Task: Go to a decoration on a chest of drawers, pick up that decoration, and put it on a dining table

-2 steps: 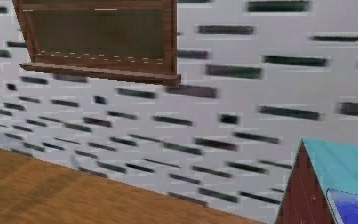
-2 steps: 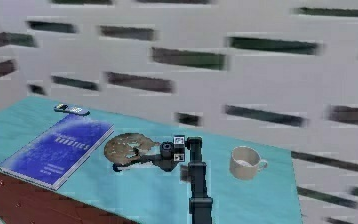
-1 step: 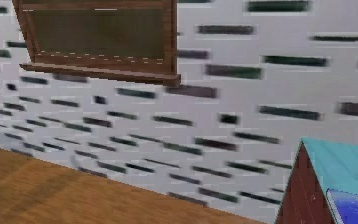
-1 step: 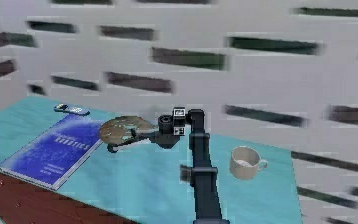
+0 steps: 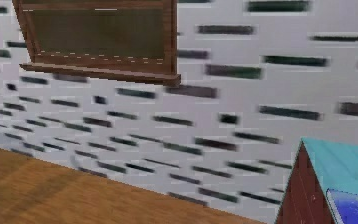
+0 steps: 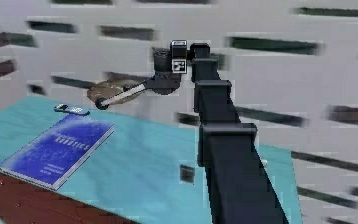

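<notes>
A chest of drawers with a teal top [image 6: 157, 170] and red-brown sides [image 5: 305, 190] stands against a white brick wall. My arm [image 6: 222, 130] reaches out over the top. At its far end the gripper [image 6: 120, 96] holds a round tan and grey decoration [image 6: 102, 94], which hangs just above the top's far edge with the wall behind it.
A blue book [image 6: 59, 150] lies on the teal top, and its corner [image 5: 352, 205] shows at the forward view's lower right. A small pale thing [image 6: 72, 108] lies near the top's far edge. A wood-framed window [image 5: 97, 40] is set in the wall above a wooden floor [image 5: 67, 190].
</notes>
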Available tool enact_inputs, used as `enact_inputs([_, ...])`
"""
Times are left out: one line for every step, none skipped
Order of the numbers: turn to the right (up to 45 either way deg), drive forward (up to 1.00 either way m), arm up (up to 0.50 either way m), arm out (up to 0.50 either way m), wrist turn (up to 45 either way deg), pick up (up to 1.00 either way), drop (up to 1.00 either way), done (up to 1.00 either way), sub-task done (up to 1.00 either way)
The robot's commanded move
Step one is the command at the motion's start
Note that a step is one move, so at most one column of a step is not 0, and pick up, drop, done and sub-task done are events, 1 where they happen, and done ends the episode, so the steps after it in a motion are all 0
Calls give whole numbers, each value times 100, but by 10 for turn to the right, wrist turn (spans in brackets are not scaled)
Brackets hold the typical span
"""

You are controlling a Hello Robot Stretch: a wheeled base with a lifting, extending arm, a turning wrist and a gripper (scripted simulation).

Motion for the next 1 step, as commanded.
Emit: enact_inputs([0, 0, 0, 0, -450, 0, 0, 0, 0])
